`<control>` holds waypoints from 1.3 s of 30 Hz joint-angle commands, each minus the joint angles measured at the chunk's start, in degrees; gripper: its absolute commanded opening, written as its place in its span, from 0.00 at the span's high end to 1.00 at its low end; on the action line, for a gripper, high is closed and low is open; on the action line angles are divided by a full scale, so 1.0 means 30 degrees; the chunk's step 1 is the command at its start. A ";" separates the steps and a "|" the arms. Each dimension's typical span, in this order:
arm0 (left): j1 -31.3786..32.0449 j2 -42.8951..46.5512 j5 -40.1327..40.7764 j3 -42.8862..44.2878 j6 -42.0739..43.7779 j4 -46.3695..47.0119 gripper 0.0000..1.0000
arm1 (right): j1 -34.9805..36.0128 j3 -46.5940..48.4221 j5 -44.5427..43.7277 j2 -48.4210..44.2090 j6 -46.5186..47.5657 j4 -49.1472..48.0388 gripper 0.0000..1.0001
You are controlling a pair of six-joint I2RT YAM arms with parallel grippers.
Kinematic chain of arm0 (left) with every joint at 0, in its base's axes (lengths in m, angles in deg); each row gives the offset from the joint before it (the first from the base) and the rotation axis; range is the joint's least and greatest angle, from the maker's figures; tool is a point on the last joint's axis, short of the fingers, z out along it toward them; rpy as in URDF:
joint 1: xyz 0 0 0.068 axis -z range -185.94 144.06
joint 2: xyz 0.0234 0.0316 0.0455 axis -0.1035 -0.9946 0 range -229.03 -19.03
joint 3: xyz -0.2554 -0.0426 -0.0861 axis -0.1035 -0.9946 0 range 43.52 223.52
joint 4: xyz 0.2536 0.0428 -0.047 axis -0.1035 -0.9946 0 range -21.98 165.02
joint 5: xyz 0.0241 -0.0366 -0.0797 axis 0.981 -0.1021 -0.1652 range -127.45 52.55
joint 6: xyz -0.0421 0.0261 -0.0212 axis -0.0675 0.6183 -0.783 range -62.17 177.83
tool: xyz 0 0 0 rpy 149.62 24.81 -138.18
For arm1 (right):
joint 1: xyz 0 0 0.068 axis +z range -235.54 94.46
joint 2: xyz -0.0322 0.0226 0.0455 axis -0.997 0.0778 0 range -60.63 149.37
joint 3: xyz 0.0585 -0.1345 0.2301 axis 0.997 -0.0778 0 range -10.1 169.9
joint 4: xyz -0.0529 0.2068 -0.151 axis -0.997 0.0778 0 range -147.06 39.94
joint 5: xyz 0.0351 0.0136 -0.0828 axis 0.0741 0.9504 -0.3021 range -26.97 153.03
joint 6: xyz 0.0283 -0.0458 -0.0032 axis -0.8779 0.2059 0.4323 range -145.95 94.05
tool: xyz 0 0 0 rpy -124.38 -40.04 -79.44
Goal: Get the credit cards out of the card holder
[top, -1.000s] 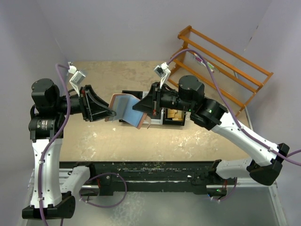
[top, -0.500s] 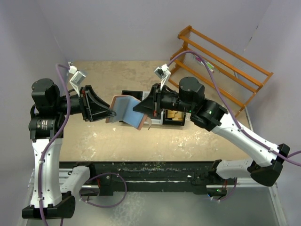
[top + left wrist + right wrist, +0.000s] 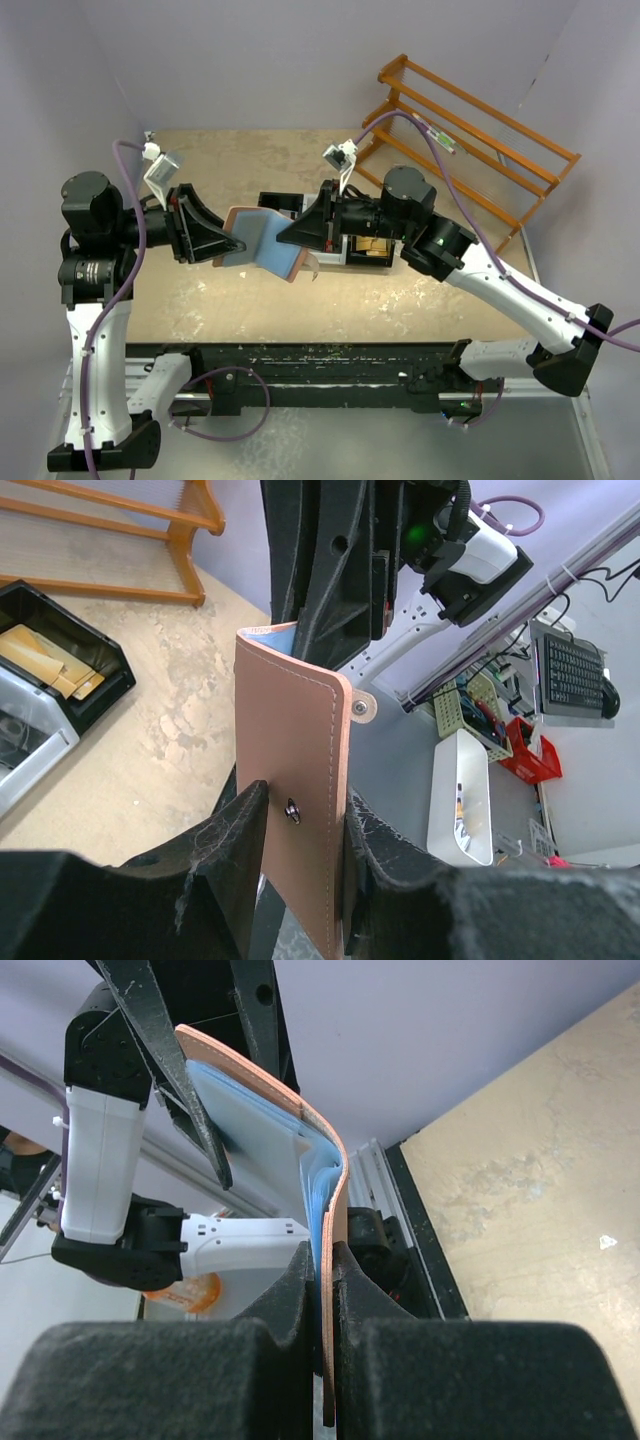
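Note:
The card holder (image 3: 262, 240), reddish-brown with a light blue lining (image 3: 240, 1110), hangs open in the air between both arms, above the table's middle. My left gripper (image 3: 232, 243) is part open around one flap. In the left wrist view that flap (image 3: 290, 740) stands upright between the fingers (image 3: 245, 820), with a metal snap on its outer face. My right gripper (image 3: 322, 1260) is pinched shut on the other flap (image 3: 335, 1200), close to the fold. The credit cards are hidden; only blue pocket edges show inside.
A black tray (image 3: 385, 262) with tan-yellow paper pieces (image 3: 40, 655) sits under the right gripper. An orange wooden rack (image 3: 470, 140) stands at the back right. A black flat item (image 3: 280, 200) lies behind the wallet.
Both grippers and the card holder have shifted a little to the left. The wallet stays held by the right gripper only, and its left flap has swung slightly further open.

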 commanded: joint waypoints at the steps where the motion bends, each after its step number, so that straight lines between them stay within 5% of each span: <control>1: -0.0035 0.0062 -0.0770 0.0442 -0.0218 0.0661 0.64 | -0.0007 0.0536 0.0726 -0.0299 -0.0212 -0.1861 1.00; 11: -0.0031 -0.0236 -0.1182 0.1251 0.0700 -0.0619 0.57 | -0.0583 0.0802 -0.0625 -0.0311 0.1066 0.0594 1.00; 16: -0.0055 -0.1278 0.2312 0.2952 0.5145 -0.5280 0.60 | -0.0658 0.1091 -0.1169 -0.0505 0.1618 0.1984 1.00; 20: -0.0033 -0.1379 0.4121 0.2429 0.5160 -0.4926 0.62 | -0.0673 0.1071 -0.0937 -0.0487 0.1370 0.1978 1.00; 27: -0.0039 -0.0248 0.2346 0.0817 0.3361 -0.1796 0.58 | -0.0658 0.1748 -0.1618 -0.0090 0.1483 0.1955 1.00; 39: -0.0046 -0.1168 0.0422 0.2086 0.5656 -0.5064 0.61 | -0.0658 0.1445 -0.1211 -0.0439 0.1569 0.2558 1.00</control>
